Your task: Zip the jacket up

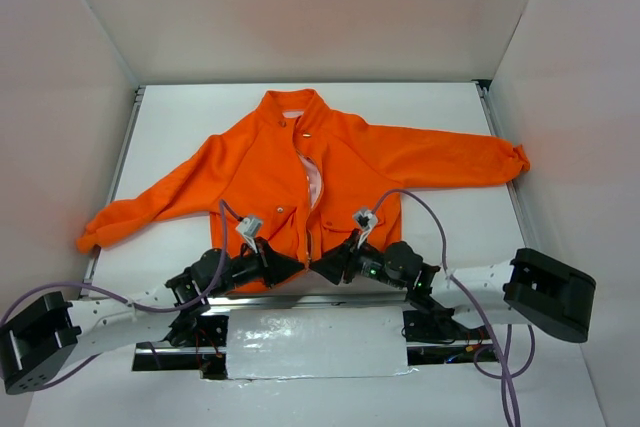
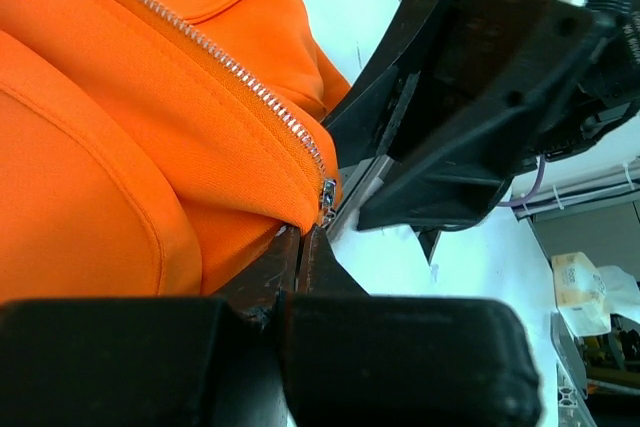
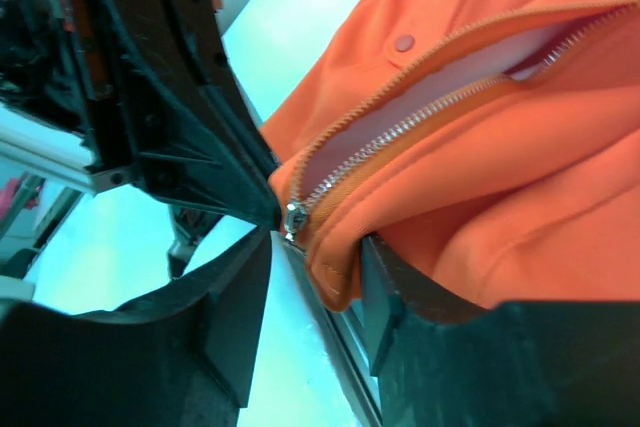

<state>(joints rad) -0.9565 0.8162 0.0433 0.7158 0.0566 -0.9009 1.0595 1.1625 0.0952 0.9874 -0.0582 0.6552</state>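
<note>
The orange jacket (image 1: 270, 172) lies flat on the white surface (image 1: 180, 127), collar away from the arms and hem at the near edge, where both grippers meet. The left gripper (image 2: 300, 255) has its jaws pressed together on the hem, beside the bottom of the zipper (image 2: 240, 77). The right gripper (image 3: 318, 257) has its jaws parted. They straddle the hem corner next to the slider (image 3: 293, 217) and grip nothing.

The grippers sit nearly touching, so closing on the slider could knock them together or catch loose fabric instead. If the left pinch slips, the hem would likely ride up with the slider. The pull tab is too small to make out, and from above the grippers cover the hem.
</note>
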